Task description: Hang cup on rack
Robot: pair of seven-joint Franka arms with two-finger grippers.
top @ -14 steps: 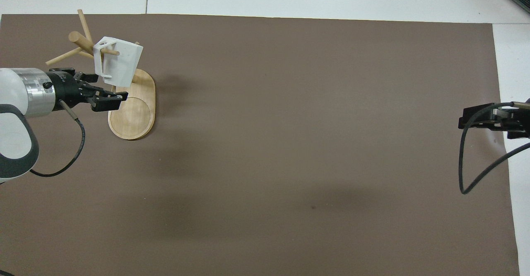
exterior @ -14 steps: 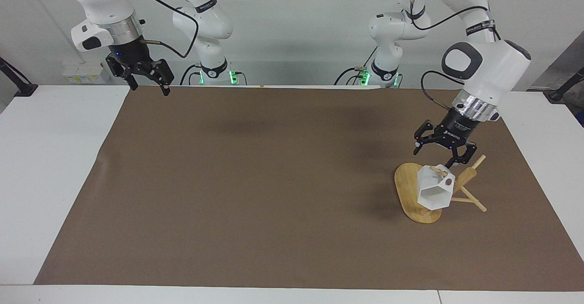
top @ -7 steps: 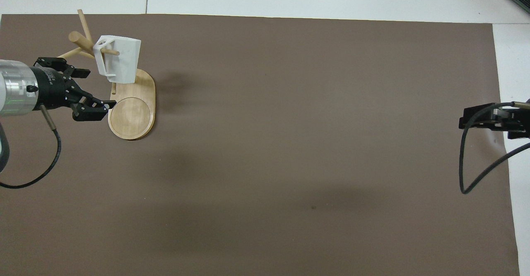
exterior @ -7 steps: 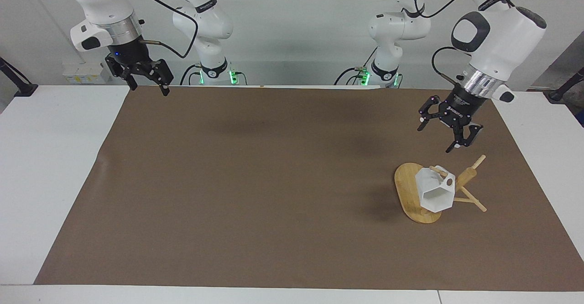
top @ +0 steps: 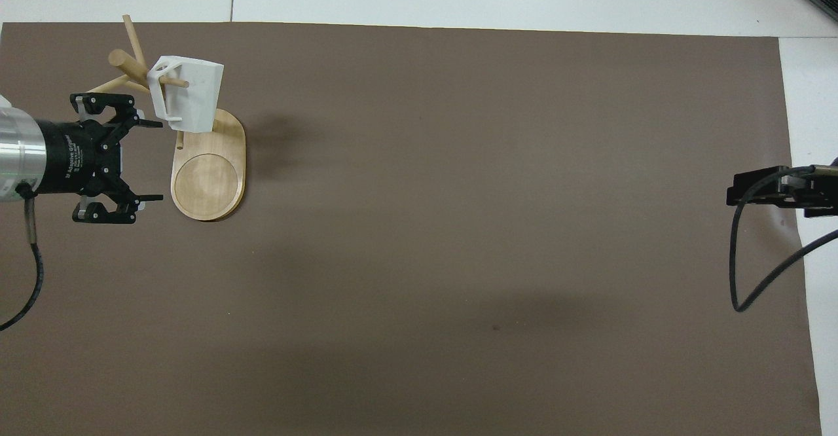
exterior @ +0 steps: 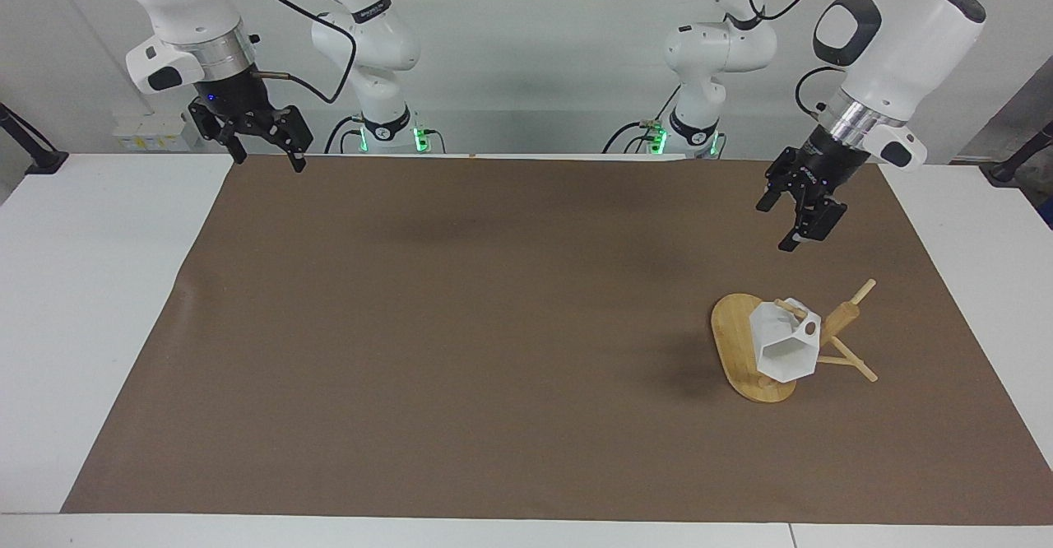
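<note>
the desk (exterior: 99, 301) carries a brown mat (exterior: 461, 334). the rack (exterior: 744, 359) stands on it toward the left arm's end, the cup (exterior: 781, 346) hanging by its handle on a peg. the left gripper (exterior: 802, 219) hovers empty over the mat, fingers spread. the right gripper (exterior: 263, 145) waits spread over the mat's corner.

Cup (exterior: 783, 347) hanging by its handle on a peg of the rack (exterior: 743, 349), toward the left arm's end of the tabletop (exterior: 99, 301). Left claw (exterior: 800, 217) raised over the brown mat (exterior: 461, 326) (empty). Right claw (exterior: 265, 146) waiting, fingers spread.
</note>
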